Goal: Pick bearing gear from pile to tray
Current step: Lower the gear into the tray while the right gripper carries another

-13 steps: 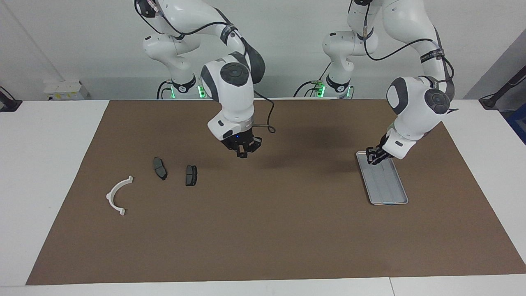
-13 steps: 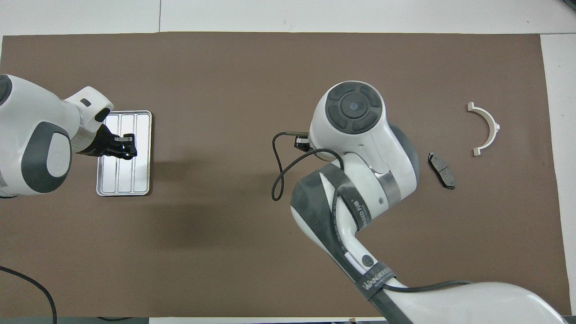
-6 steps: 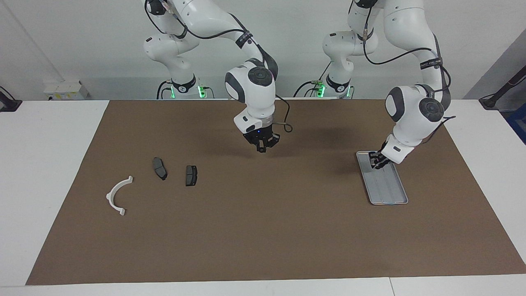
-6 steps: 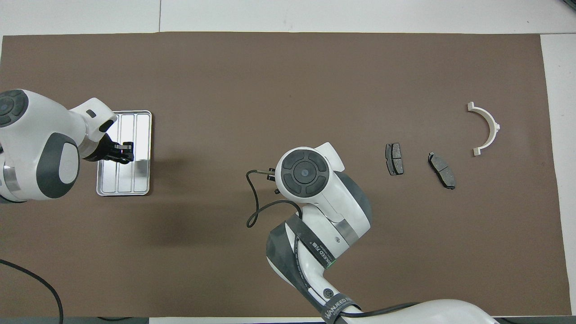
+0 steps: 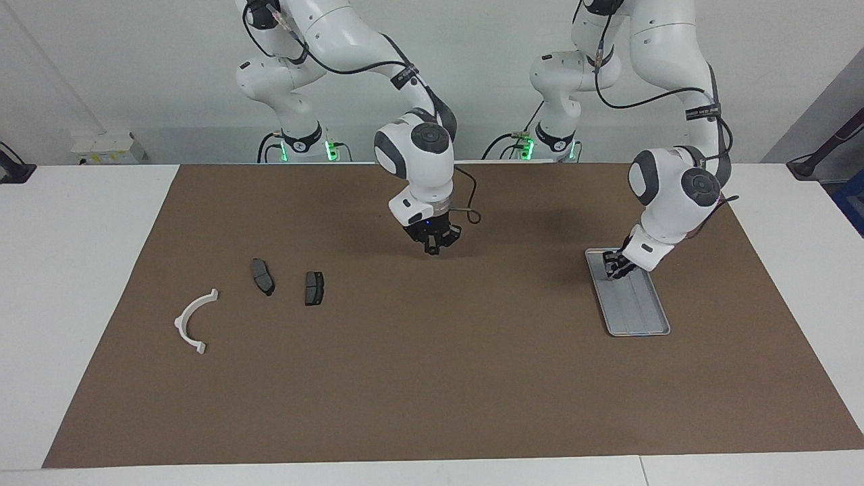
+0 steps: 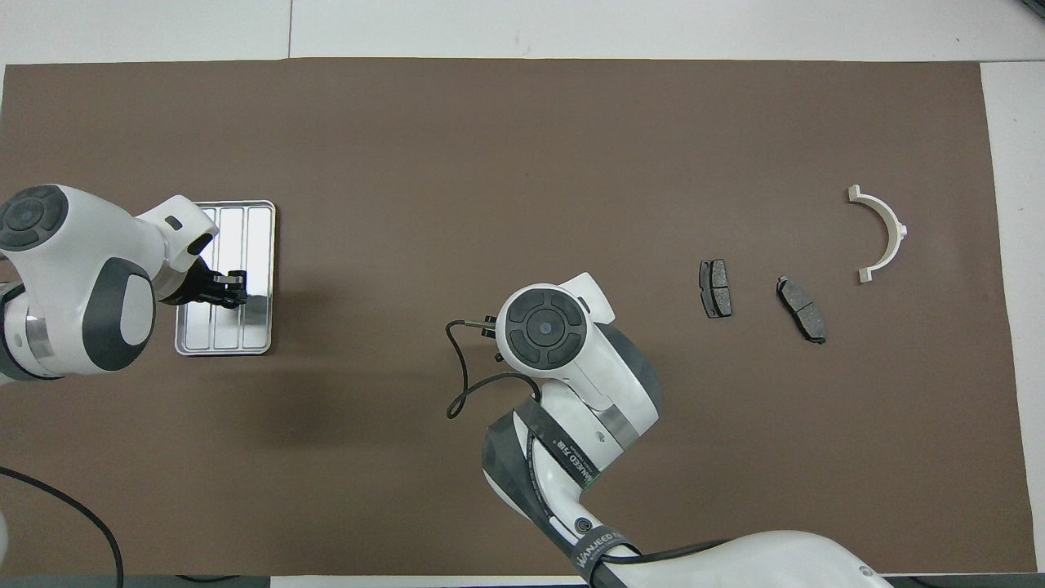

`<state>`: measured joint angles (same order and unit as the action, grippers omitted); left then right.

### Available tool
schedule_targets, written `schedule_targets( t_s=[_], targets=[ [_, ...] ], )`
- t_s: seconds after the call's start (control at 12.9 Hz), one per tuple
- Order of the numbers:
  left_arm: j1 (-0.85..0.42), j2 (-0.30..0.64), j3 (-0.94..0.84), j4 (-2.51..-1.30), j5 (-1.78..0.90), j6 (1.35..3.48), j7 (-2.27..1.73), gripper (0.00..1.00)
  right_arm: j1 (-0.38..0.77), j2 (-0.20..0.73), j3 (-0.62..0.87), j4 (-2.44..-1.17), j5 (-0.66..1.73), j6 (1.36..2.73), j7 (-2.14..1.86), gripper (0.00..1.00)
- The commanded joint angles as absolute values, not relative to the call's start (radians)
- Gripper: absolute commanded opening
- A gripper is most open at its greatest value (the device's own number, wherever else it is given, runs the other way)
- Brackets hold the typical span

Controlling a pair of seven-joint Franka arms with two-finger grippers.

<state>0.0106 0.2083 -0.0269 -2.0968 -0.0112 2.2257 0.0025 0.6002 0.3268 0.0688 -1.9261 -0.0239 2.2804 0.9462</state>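
The pile lies at the right arm's end of the mat: a white curved arc (image 5: 196,320) (image 6: 882,233) and two dark grey pads (image 5: 262,277) (image 5: 314,287) (image 6: 801,309) (image 6: 715,288). The silver tray (image 5: 638,314) (image 6: 255,233) sits at the left arm's end. My left gripper (image 5: 613,266) (image 6: 231,287) hangs low over the tray's end nearest the robots. My right gripper (image 5: 432,248) is shut and hovers over the bare middle of the mat, well apart from the pile. In the overhead view its own wrist hides it. The bearing gear is in my left gripper, and I cannot tell whether my right gripper holds anything.
A brown mat (image 5: 432,378) covers most of the white table. The right arm's black cable (image 6: 461,376) loops beside its wrist. Cables and green-lit arm bases stand along the robots' edge.
My right arm has swung from beside the pile toward the mat's middle and nearer the robots, uncovering one pad in the overhead view. My left gripper has shifted slightly over the tray.
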Motion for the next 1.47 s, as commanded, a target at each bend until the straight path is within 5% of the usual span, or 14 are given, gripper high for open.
schedule_targets(
  t_s=[0.0, 0.31, 0.46, 0.54, 0.62, 0.7, 1.01, 1.39],
  targets=[
    [0.028, 0.199, -0.035, -2.14, 0.006, 2.273, 0.015, 0.12, 0.6, 0.336, 0.069, -1.939, -0.021, 2.304, 0.96, 0.0],
    [0.028, 0.199, -0.035, -2.166, 0.006, 2.306, 0.015, 0.22, 0.598, 0.35, 0.069, -1.967, -0.021, 2.355, 0.957, 0.0],
    [0.026, 0.199, -0.035, -2.164, 0.006, 2.303, 0.015, 0.53, 0.594, 0.351, 0.069, -1.968, -0.021, 2.353, 0.956, 0.07],
    [0.026, 0.199, -0.035, -2.157, 0.006, 2.29, 0.015, 0.71, 0.594, 0.351, 0.069, -1.967, -0.021, 2.35, 0.956, 0.35],
    [0.026, 0.198, -0.035, -2.148, 0.006, 2.281, 0.015, 0.74, 0.588, 0.351, 0.069, -1.959, -0.021, 2.346, 0.957, 0.65],
    [0.028, 0.195, -0.035, -2.123, 0.006, 2.254, 0.015, 0.74, 0.583, 0.348, 0.071, -1.942, -0.018, 2.33, 0.957, 0.84],
    [0.009, 0.196, -0.04, -1.955, 0.005, 2.076, -0.018, 0.76, 0.51, 0.305, 0.069, -1.835, 0.02, 2.179, 0.937, 0.92],
    [-0.125, 0.21, -0.041, -1.905, -0.028, 2.077, -0.272, 1.0, 0.32, 0.229, 0.067, -1.75, 0.021, 2.039, 0.541, 0.94]
  ],
)
